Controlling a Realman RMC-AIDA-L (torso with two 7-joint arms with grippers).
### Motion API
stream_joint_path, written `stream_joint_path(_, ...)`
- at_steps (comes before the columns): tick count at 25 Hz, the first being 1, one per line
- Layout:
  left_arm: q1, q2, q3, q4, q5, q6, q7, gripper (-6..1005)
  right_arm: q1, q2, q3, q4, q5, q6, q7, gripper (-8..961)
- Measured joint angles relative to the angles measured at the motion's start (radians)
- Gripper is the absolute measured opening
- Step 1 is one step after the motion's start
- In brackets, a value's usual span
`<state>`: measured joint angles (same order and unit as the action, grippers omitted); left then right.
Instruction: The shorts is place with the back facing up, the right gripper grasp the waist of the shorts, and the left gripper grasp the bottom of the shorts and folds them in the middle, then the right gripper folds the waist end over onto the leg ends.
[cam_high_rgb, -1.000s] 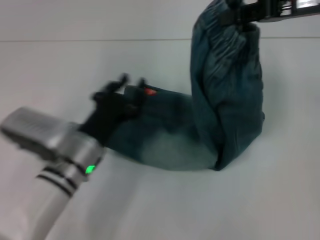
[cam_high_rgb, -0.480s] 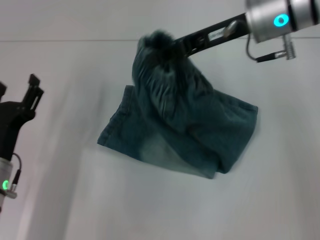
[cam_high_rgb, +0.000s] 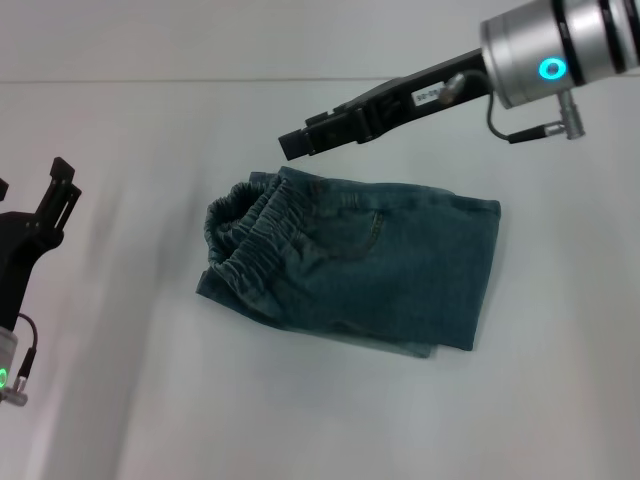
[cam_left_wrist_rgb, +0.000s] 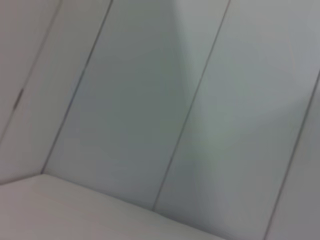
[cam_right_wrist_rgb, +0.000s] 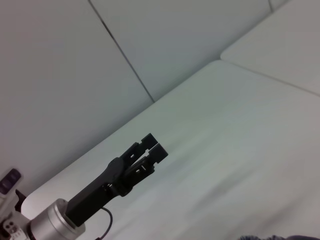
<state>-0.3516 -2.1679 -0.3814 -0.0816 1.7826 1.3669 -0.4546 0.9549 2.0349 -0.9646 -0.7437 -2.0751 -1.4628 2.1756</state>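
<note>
The shorts (cam_high_rgb: 350, 265) were soft, limp denim, probably light but bulky once doubled. They would likely slump and drag rather than hold shape. Best hold judged to be the thick gathered waist (cam_high_rgb: 247, 245): the ruffled elastic gives bite, while the flat hems would slip more easily.

Looks: blue-green faded denim, folded into a compact, roughly rectangular bundle. The elastic band lay on top at the robot's-left end, the fold edge at the right end. A pocket seam showed near the middle. No embroidery was visible. The leg ends seemed to lie beneath the waist, so the fold looked done.

Position: flat on the white table (cam_high_rgb: 560, 380), about centre in the head view.

The right gripper (cam_high_rgb: 292, 143) hovered just beyond the waist end, clear of the cloth, holding nothing; fingers were partly open.

The left gripper (cam_high_rgb: 50, 205) sat well off to the left, fingers spread, empty. The right wrist view showed it too (cam_right_wrist_rgb: 152, 149).
</note>
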Motion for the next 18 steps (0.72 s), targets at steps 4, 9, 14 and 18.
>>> stream_joint_path(4,-0.010,0.006,0.152,0.118,0.004,0.039,-0.176,936,-0.117,0.001,0.027,-0.060,0.089,-0.055,-0.101,616)
stream_joint_path(9,0.007,0.025,0.602,0.480,0.018,0.162,-0.595,936,-0.332,-0.013,0.094,-0.079,0.229,-0.202,-0.390,769)
stream_joint_path(14,0.017,0.040,0.743,0.660,0.115,0.257,-0.776,937,-0.529,0.006,0.173,-0.049,0.274,-0.240,-0.640,904)
stream_joint_path(18,-0.009,0.047,0.772,0.768,0.262,0.359,-0.884,937,-0.614,0.016,0.210,0.059,0.271,-0.236,-0.804,930)
